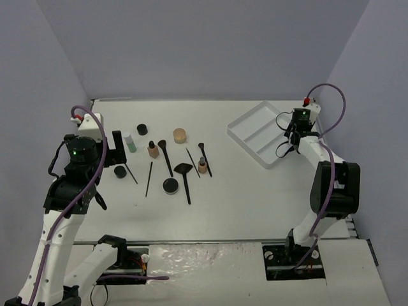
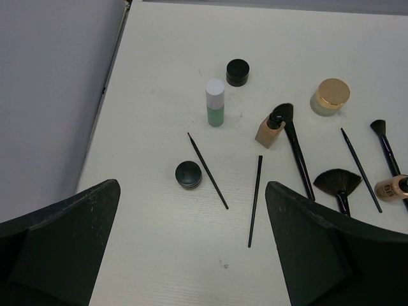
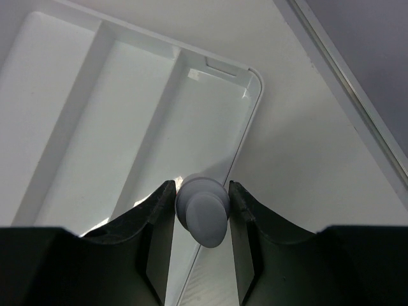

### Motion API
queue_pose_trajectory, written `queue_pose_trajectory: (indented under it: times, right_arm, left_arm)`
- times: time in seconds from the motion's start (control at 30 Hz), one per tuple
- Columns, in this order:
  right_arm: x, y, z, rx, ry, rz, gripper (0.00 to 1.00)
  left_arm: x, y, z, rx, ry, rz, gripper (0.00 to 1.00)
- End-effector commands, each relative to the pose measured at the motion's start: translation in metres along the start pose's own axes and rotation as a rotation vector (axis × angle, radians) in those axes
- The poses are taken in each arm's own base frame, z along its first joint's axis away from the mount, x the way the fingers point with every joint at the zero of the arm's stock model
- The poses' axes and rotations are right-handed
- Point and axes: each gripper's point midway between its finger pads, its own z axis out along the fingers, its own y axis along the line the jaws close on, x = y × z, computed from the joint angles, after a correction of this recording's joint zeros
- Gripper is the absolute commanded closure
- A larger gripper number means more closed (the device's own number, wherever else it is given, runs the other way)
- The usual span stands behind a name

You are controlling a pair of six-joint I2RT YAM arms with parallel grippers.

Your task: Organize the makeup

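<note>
**Top external view.** The left gripper (image 1: 116, 148) is seen with its jaws spread wide and nothing between them. It is held above the table (image 1: 255, 210) at the left end of the loose makeup. Close beside it are a green bottle (image 1: 130, 143), a far black pot (image 1: 142, 130) and a near black pot (image 1: 120, 171). Further off toward the other arm are a tan jar (image 1: 180, 135), a tan bottle (image 1: 153, 150), a fan brush (image 1: 184, 173) and a third black pot (image 1: 170, 185). The right gripper (image 1: 290, 136) is placed over the right-hand rim of the white tray (image 1: 248, 124), well apart from the loose items. Its load is hidden in this view.

**Left wrist view.** The fingers (image 2: 64, 248) stand far apart at the lower corners, and the left gripper (image 2: 192, 205) is empty. Just ahead of the gap the near black pot (image 2: 189, 174) is recorded, with a pencil (image 2: 208, 171) just beside it. A second pencil (image 2: 255, 201) lies nearer the right finger. Further ahead are the green bottle (image 2: 215, 102), white-capped and upright, and beyond it the far black pot (image 2: 238, 72). Ahead and to the right are the tan bottle (image 2: 271, 127), a thick brush (image 2: 298, 159), the tan jar (image 2: 330, 97), the fan brush (image 2: 336, 183) and a thin brush (image 2: 361, 169).

**Right wrist view.** The right gripper (image 3: 201, 199) is clamped on a lilac bottle (image 3: 203, 213), of which only the rounded end is visible. It is held over the white tray (image 3: 254, 118), above the long compartment nearest the outer wall on the gripper's right. Contact with the tray floor cannot be told.
</note>
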Motion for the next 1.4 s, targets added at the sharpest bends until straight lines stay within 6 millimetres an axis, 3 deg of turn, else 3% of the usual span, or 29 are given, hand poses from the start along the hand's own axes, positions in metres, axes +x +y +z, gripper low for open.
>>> queue_pose_trajectory:
  times: [0.0,0.27,0.63,1.23,1.3,1.37]
  right_arm:
    - [-0.068,0.003,0.009,-0.028,-0.19,0.068,1.0]
    - [-0.078,-0.004,0.034,0.011,-0.222,0.054,1.0]
    - [-0.068,-0.015,0.061,0.068,-0.225,0.028,1.0]
    - [-0.062,-0.024,0.084,0.072,-0.199,0.017,0.99]
    - [-0.059,-0.024,0.087,0.074,-0.182,0.019,0.95]
    - [-0.059,-0.024,0.087,0.078,-0.177,0.016,0.84]
  left_arm:
    - [-0.019,-0.003,-0.002,0.012,-0.074,-0.031,0.03]
    - [-0.012,-0.006,0.001,0.02,-0.058,-0.022,0.03]
    - [-0.008,-0.006,0.001,0.017,-0.038,-0.016,0.03]
    - [-0.002,-0.007,0.003,0.02,-0.011,-0.025,0.03]
    - [-0.001,-0.008,0.003,0.022,-0.008,-0.027,0.03]
    - [-0.001,-0.007,0.002,0.018,-0.008,-0.026,0.03]
